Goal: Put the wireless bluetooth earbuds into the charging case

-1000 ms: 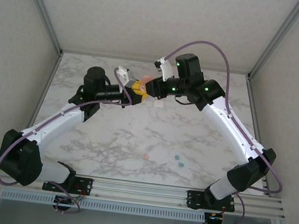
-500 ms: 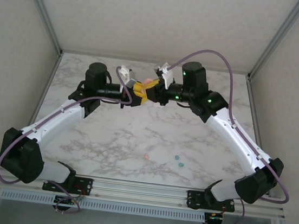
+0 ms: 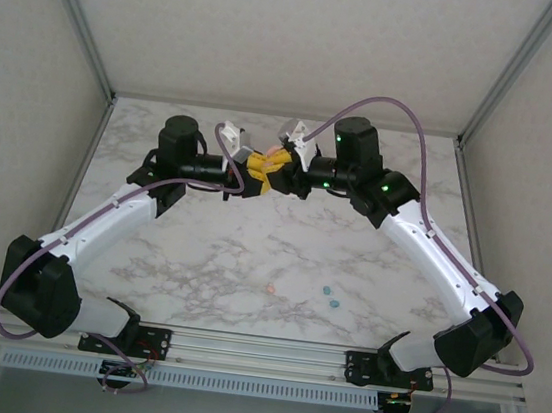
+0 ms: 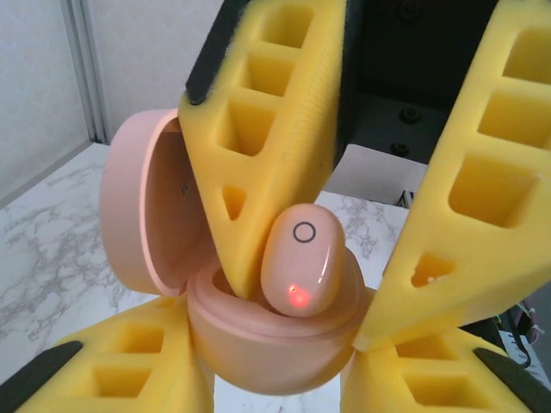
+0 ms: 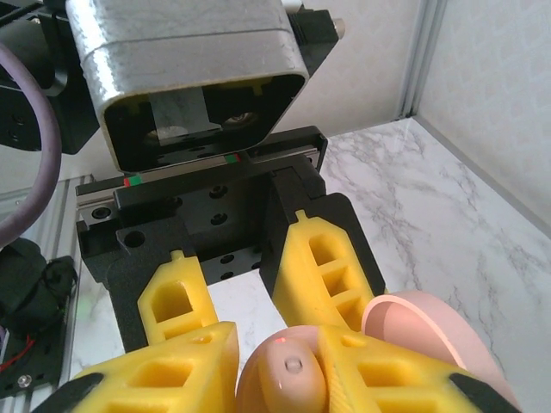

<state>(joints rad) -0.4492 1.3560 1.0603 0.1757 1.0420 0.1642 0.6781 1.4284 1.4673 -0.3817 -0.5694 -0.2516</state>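
Pink earbud, red light lit, is seen seated upright in the open pink case, whose lid is swung back. The case is gripped at its base by the left tool. The right tool is slightly parted about the earbud, one finger touching, the other just clear. Three loose earbuds, one pink and two teal, lie on the tabletop, the teal two close together.

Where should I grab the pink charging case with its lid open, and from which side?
Pinch the charging case across its rounded lower half, coming from its closed bottom, as the left gripper does; that leaves the open lid and earbud clear.
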